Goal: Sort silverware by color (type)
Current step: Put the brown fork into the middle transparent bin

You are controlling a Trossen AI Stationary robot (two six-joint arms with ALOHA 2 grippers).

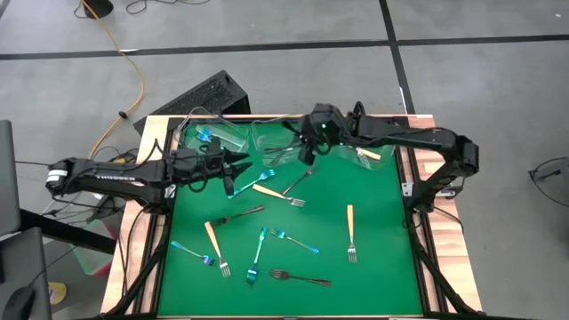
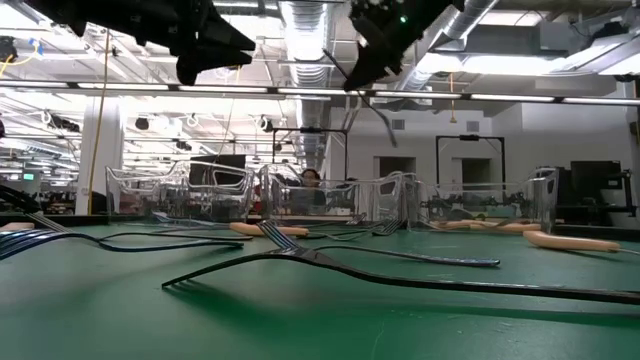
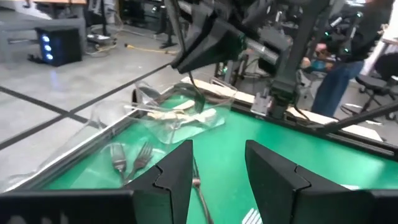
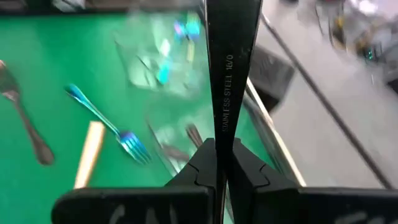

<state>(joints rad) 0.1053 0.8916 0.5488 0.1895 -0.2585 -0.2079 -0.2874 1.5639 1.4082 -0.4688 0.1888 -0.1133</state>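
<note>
Right up against the lens, the right gripper [image 4: 222,158] is pinched tight on a dark fork [image 4: 227,68], carrying it over the middle clear tub [image 1: 271,142] at the mat's far edge. My worry: the hold looks thin, so the fork could swing or slip and bounce off the tub's rim. Left gripper [image 1: 233,165], just beside that tub on the near side, hangs open and empty; crowding could clip arms. Other forks [image 1: 350,233] lie scattered nearer than the tub.

green table mat [image 1: 373,258], iridescent blue-teal forks [image 1: 256,258], dark grey fork [image 1: 300,278], tan-handled fork [image 1: 350,233].
</note>
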